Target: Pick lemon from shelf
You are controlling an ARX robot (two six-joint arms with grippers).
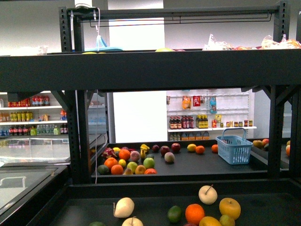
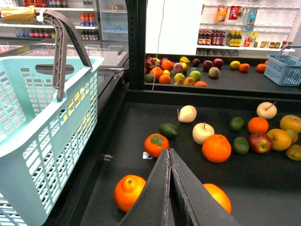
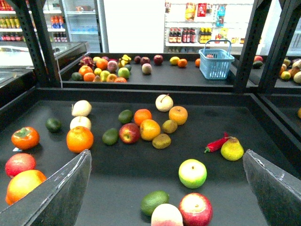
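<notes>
It's a shop: white wall racks (image 1: pixel 211 113) of bottles at the back, glass-topped freezers on the left, and in front the shelf (image 1: pixel 155 70), a black tiered stand with rimmed tray decks full of loose fruit.

From the front view, neither arm shows. The upper deck's rim crosses the upper part of that picture, and only the far edge of the near deck is visible, with a few pale fruits, an orange (image 1: pixel 194 213) and a green lime (image 1: pixel 174 214). Beyond it a second deck carries a heap of fruit on the left and a small blue basket (image 1: pixel 234 147) on the right.

The left wrist view adds what the front one misses: a large pale turquoise basket (image 2: pixel 42 141) with a grey handle standing beside the deck, cut off at the frame edge. The left gripper (image 2: pixel 170 155) has its two dark fingers pressed together to a point with nothing between them, above the deck between two oranges.

The right wrist view shows the near deck almost whole. The right gripper (image 3: pixel 167 188) is spread wide, one finger at each side of the frame, empty. A red chilli (image 3: pixel 216 143) touches a yellow pear (image 3: pixel 232 149).

The lemon is hard to pin down. The likeliest is a small yellow fruit (image 3: pixel 174 60) on the far deck, beside an orange one and near the blue basket, but it is too small to be sure of.
</notes>
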